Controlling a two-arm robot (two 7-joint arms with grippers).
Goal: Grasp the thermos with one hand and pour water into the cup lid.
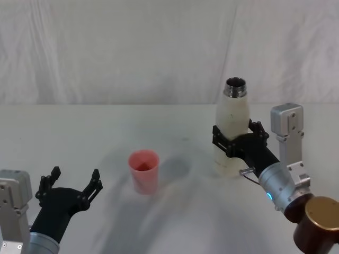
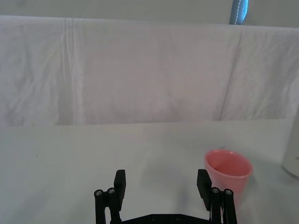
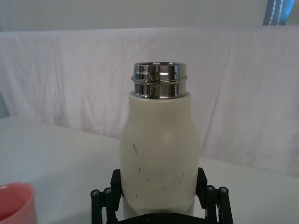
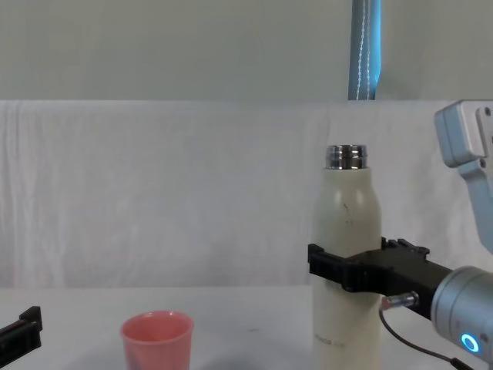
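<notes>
Right tool [image 1: 237, 138]: nearest the head camera at lower right, its black jaws clamped around the middle of the thermos; in the right wrist view [image 3: 159, 205] one finger [image 3: 117, 184] shows at each side of the body, and the fingers' lower linkages are cut off by the frame edge.
Thermos [image 1: 231, 127]: held upright by the right tool, right of centre; tall cream-white matte body with rounded shoulders and small dark scuffs, ending in a shiny threaded steel neck with the mouth uncapped. Its base is hard to see in the head view behind the tool's arm; in the chest view [image 4: 346, 270] faint grey lettering sits near the bottom, too small to read.
Cup lid [image 1: 144, 170]: small pink tapered plastic cup, wider at the rim, standing upright left of the thermos and apart from it; whether it holds anything cannot be made out. The right wrist view cuts it off at a corner [image 3: 16, 203].
Left tool [image 1: 72, 186]: low at the left, near the cup lid but not touching it, jaws spread apart and gripping nothing — its arm is cut off by the frame.
Tabletop [image 1: 106, 127]: smooth, white, matte.
Backdrop [image 1: 116, 47]: wrinkled white cloth hanging behind the tabletop.
</notes>
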